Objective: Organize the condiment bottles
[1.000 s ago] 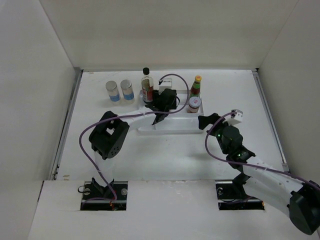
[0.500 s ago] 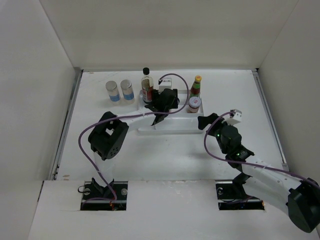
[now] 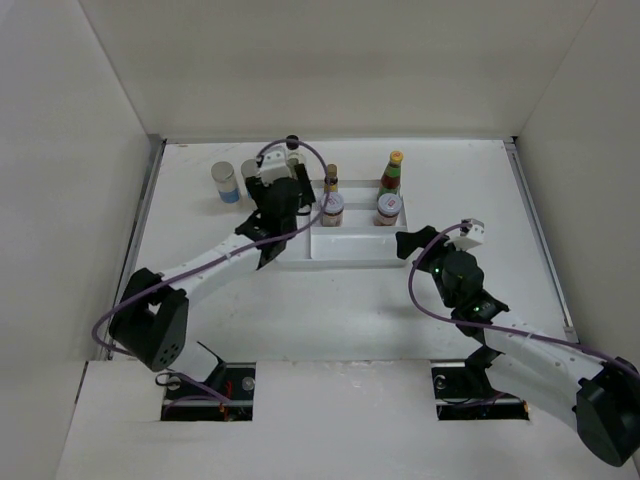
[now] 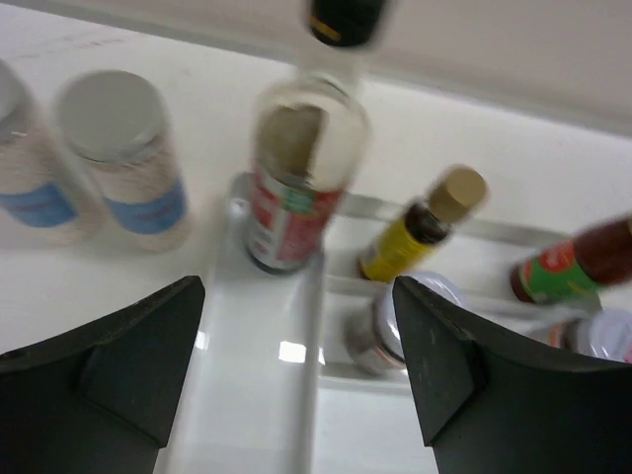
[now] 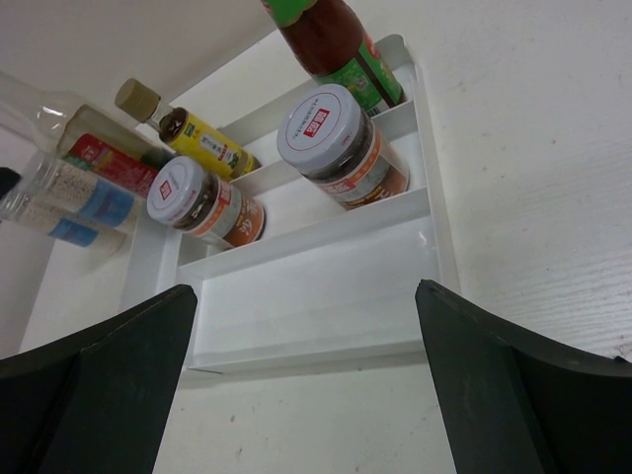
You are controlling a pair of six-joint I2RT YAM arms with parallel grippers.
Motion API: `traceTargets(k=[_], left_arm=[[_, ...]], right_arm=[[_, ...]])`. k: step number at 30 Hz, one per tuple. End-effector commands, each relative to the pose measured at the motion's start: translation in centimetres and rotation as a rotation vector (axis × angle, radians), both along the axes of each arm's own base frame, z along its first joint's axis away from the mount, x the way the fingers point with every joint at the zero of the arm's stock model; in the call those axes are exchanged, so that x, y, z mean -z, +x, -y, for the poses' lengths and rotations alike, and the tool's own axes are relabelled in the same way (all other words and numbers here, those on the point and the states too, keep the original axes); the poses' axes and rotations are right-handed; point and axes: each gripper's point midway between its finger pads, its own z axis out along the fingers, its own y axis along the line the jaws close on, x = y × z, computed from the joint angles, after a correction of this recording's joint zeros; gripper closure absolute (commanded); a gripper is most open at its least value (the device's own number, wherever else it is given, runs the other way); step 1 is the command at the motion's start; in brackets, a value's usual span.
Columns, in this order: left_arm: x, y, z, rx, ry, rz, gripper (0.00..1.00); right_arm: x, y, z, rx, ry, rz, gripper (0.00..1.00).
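No writing can be read on any label. Only a red square mark is made out on the white lids of the left jar [image 5: 202,205] and the right jar [image 5: 341,146]. A red label is seen on the tall clear bottle [image 4: 296,188], a yellow one on the small yellow bottle [image 4: 410,232] and a green one on the red sauce bottle [image 5: 336,44]. Blue bands are seen on the left shaker [image 4: 25,188] and the right shaker [image 4: 123,163]. In the top view all seven are shown upright, long axes vertical, caps up. The two shakers are set side by side on the table [image 3: 330,300], just left of the white tray [image 3: 350,250]. The tall clear bottle is stood at the far end of the tray's left channel. The small yellow bottle and the red sauce bottle are placed in the back row, with a jar just in front of each. The left gripper [image 4: 296,296] is held over the left channel, near the tall clear bottle, its fingers spread wide with nothing between them. The right gripper [image 5: 304,296] is held by the tray's near right corner, likewise spread wide, with nothing grasped.
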Motion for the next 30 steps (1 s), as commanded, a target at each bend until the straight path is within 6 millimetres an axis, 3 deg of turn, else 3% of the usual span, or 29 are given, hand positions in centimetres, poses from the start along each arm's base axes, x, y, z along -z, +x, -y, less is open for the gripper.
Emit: traceTargets(k=[1,6,11,14,18,23,30], left_arm=[[-2.8,1.5,-6.6,-0.215,-0.056,0.088,0.22],[-3.8,4.4,-12.7,-0.352,-0.098,0.069,0.19],[-3.8,6.8,-16.9,-0.45,-0.093,0.031,0.14],[-2.9,8.5,-17.7,-0.451,-0.091,-0.003,0.13],[-0.2,10.4,-18.2,-0.448,-0.071,-0.098,0.13],[1.7,10.9,-18.9,-0.475,-0.071,-0.131,0.15],[2.8,12.0,-19.5,-0.487,-0.075,-0.14,0.19]], right_arm=[[-1.8,0.4,-0.2,0.0,0.042,0.055,0.0],[-1.5,0.6,-0.7,-0.011,0.03,0.044,0.0],[-0.8,0.8,-0.9,-0.014,0.019,0.025,0.0],[-0.9,0.9,-1.5,-0.034,0.009,0.025,0.0],[-0.5,0.9,-1.6,-0.036,0.008,0.015,0.0],[-0.7,0.8,-1.6,-0.039,0.004,0.02,0.0],[-0.5,0.8,-1.9,-0.05,0.005,0.015,0.0]])
